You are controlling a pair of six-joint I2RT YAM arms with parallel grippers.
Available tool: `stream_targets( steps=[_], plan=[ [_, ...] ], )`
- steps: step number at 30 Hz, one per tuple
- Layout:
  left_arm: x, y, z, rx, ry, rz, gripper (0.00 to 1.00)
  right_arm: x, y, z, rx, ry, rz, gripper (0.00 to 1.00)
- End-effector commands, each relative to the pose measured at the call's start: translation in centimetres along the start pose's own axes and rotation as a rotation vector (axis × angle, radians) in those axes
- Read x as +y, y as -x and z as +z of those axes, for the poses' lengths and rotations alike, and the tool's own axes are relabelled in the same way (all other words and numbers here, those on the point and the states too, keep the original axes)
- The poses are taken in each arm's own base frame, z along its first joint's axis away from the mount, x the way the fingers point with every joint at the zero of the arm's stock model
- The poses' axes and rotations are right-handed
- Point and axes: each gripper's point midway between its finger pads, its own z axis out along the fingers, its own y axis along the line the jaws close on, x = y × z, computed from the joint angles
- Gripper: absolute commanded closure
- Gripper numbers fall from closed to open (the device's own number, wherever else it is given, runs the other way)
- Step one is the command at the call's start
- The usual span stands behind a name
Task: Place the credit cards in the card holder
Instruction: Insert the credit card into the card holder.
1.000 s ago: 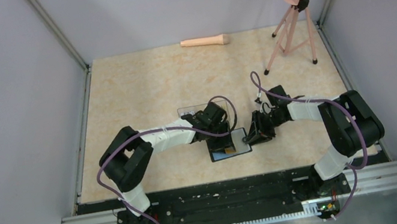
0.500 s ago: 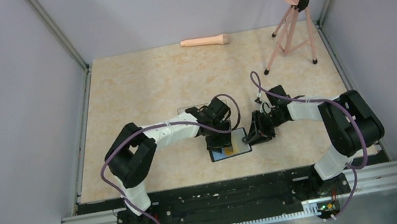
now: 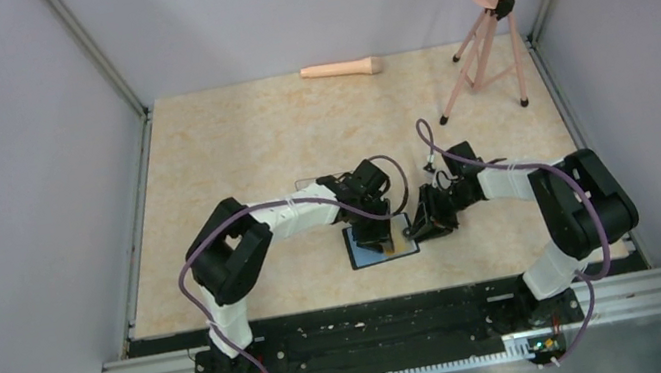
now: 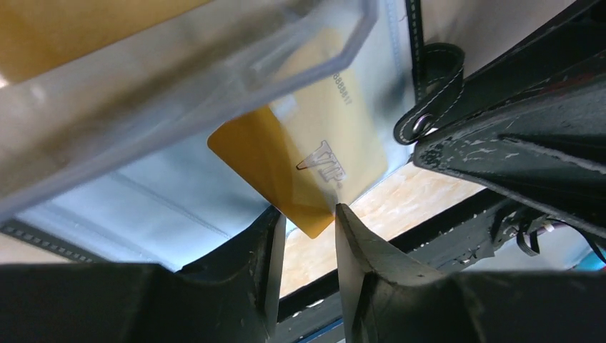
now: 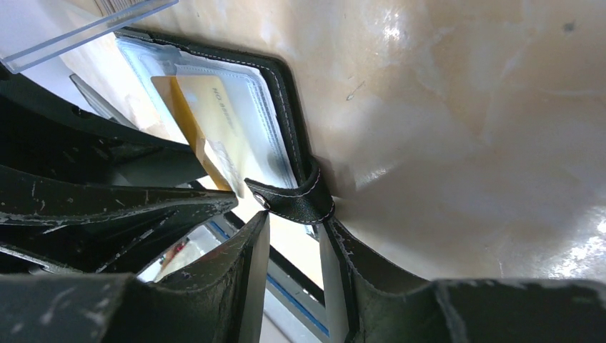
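Yellow-orange credit card (image 4: 314, 157), "VIP" print legible, lies tilted on the blue-grey inner pocket of the card holder (image 3: 356, 251). Part of the card looks hazed, as if under the pocket's clear film; how deep it sits, cannot tell. Its free corner projects past the holder's edge over the table (image 3: 248, 139).

Holder: open flat, inner face up, at 6 o'clock on the table near the front edge, between the two grippers.

Left gripper (image 4: 309, 214): above the holder, its arm reaching in from 9 o'clock. Jaws part-way apart. The card's free corner lies in the gap between the fingertips, and bare table shows through the same gap. No clamp on the card's faces is visible; contact at the card's edge, cannot tell.

Right gripper (image 5: 294, 220): at 3 o'clock of the holder. Jaws drawn in on the black stitched clasp tab (image 5: 293, 199), which fills the space between the fingertips, so the holder is pinched by its tab.

Clear plastic box (image 4: 179, 78): just beside the holder at about 11 o'clock, one rim across the top of the left wrist view. A second card (image 4: 78, 28), yellow-orange, shows through its wall.

Also on the table: a peach cylinder (image 3: 342, 69) at 12 o'clock by the far edge, and a tripod (image 3: 483, 60) at 2 o'clock carrying a peach board.
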Motion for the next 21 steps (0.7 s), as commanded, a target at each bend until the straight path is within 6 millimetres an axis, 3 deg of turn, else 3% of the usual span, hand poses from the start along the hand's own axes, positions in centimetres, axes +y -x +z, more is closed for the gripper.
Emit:
stream_targets(
  steps=[1,9,13,18,21],
  plan=[
    [-3.5,1.9,0.2,-0.038,-0.129,0.05,0.63,-2.2,0.1,0.6,-0.003,-0.091,-0.01,0.67],
    [-5.0,2.8,0.2,-0.009,-0.154,0.143,0.61,-2.0,0.1,0.7,0.009,-0.086,-0.009,0.68],
    [-3.7,2.6,-0.5,0.0,-0.075,0.171,0.55,-1.9,0.6,0.2,0.0,-0.109,-0.02,0.68],
    [-0.7,2.6,-3.7,-0.073,0.084,0.197,0.44,-1.5,2.0,-1.8,-0.058,-0.201,-0.063,0.56],
    [-0.6,3.4,-6.4,-0.162,0.098,0.226,0.36,-0.5,3.6,-3.4,-0.117,-0.239,-0.101,0.48]
  ],
)
